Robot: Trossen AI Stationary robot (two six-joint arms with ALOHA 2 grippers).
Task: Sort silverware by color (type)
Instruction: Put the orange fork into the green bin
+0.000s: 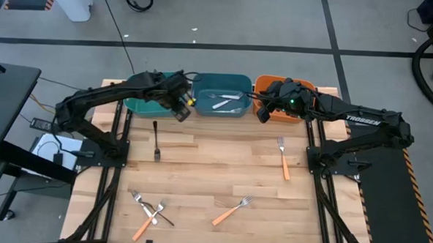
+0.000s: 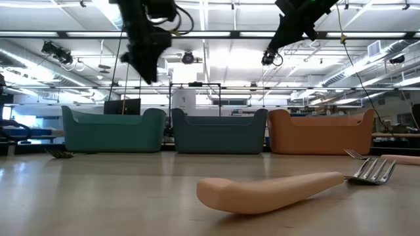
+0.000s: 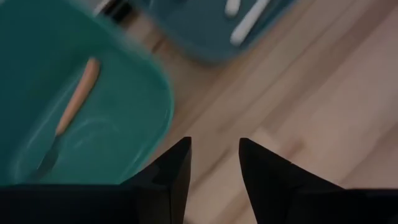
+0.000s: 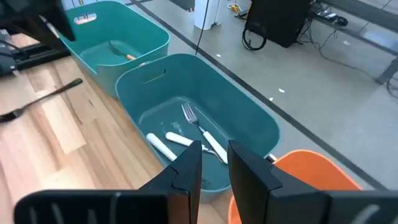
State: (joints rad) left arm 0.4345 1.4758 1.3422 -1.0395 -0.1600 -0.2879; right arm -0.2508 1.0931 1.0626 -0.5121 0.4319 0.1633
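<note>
My left gripper (image 1: 182, 105) hangs above the near right corner of the green bin (image 1: 138, 101), at the far left of the table (image 1: 221, 173); its fingers (image 3: 177, 168) stand apart with nothing between them. One orange-handled fork (image 3: 74, 106) lies inside that green bin. My right gripper (image 1: 264, 109) hovers at the near left edge of the orange bin (image 1: 305, 114), its jaws a narrow gap apart and empty. Between the two grippers sits the blue bin (image 1: 222, 81), holding white-handled forks (image 4: 202, 138). Still loose on the table: a black fork (image 1: 156, 139) near the left arm's base; an orange-handled fork on the right (image 1: 283, 159); another at near centre (image 1: 232, 210); and a crossed cluster at near left (image 1: 148, 210), where an orange-handled fork lies tangled with a white-handled one and a black one. In the low view the near-centre fork (image 2: 289, 189) fills the foreground, below the bins behind.
</note>
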